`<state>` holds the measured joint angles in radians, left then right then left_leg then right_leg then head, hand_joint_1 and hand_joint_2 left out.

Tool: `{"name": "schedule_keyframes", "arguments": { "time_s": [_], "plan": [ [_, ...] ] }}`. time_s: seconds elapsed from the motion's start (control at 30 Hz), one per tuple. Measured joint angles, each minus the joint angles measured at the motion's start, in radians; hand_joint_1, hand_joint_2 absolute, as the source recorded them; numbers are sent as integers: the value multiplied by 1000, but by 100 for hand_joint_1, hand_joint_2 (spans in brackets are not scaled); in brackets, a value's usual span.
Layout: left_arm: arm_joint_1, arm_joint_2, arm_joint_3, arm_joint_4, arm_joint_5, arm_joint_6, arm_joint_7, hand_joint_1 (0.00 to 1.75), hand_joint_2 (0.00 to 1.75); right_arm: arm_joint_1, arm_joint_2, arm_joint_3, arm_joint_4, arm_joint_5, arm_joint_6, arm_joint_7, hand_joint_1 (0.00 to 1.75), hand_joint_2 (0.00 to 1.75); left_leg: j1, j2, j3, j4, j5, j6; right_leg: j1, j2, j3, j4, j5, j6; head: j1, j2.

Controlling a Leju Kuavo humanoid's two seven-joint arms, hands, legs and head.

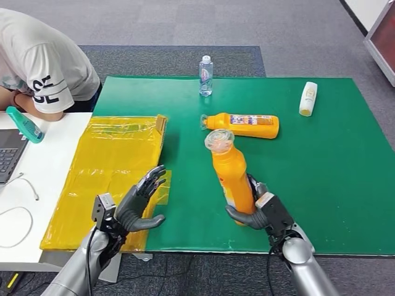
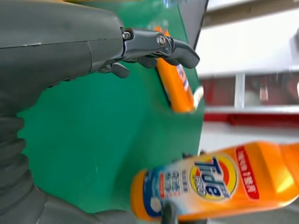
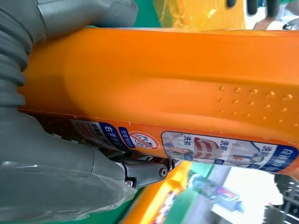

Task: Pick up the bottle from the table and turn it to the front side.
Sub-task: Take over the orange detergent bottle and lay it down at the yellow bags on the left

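We saw the right hand (image 1: 255, 208) gripping an orange detergent bottle (image 1: 230, 176) low on its body, near the front edge of the green mat (image 1: 326, 185). The bottle was lifted and leaning, its clear cap (image 1: 219, 140) pointing toward eleven o'clock in the head view. In the right wrist view the thumb (image 3: 88, 14) lay along one side of the bottle and the darker fingers (image 3: 141, 172) pressed the labelled side. In the left wrist view we could read the large round logo on the bottle's label (image 2: 211, 179).

The left hand (image 1: 139, 200) held nothing; its fingers were spread wide and its thumb stood apart, over the near corner of a yellow plastic sheet (image 1: 112, 166) at about nine o'clock from the held bottle.

A second orange bottle (image 1: 242, 125) lay flat on the mat at twelve o'clock from the held one, just beyond its cap. Farther off, a small clear water bottle (image 1: 205, 75) stood upright near the mat's far edge, and a white bottle (image 1: 308, 98) lay at about two o'clock. At ten o'clock a person in a white shirt (image 1: 42, 61) leaned over a white table (image 1: 51, 154), with a teal bottle (image 1: 25, 124) beside a laptop (image 1: 8, 154).
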<state>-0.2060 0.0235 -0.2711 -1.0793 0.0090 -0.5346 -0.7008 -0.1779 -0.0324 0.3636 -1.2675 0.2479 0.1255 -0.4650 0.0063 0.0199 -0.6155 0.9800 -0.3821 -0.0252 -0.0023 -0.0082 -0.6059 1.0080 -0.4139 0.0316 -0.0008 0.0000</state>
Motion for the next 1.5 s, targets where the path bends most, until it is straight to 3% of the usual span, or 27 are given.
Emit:
{"name": "schedule_keyframes", "arguments": {
  "time_s": [0.43,0.83,1.07,1.5],
  "plan": [
    [-94,0,-1,123,-41,-42,0,0,175,-34,37,104,-3,142,-113,13,175,175,0,0,-1,0,1,1,0,0,-2,0,1,0,0,0],
    [-112,0,-33,110,40,-190,6,0,175,-58,53,164,11,241,-216,26,175,175,0,0,-2,0,1,0,0,0,-2,0,1,0,0,0],
    [-129,3,-67,91,54,-227,1,0,175,-75,66,191,49,246,-217,28,175,175,0,0,-2,0,1,0,0,0,-2,0,1,0,0,0],
    [-170,-2,-110,52,55,-214,0,0,175,-95,88,237,123,246,-194,32,175,175,0,0,-2,0,1,0,0,0,-2,0,1,0,0,0]
  ]
}}
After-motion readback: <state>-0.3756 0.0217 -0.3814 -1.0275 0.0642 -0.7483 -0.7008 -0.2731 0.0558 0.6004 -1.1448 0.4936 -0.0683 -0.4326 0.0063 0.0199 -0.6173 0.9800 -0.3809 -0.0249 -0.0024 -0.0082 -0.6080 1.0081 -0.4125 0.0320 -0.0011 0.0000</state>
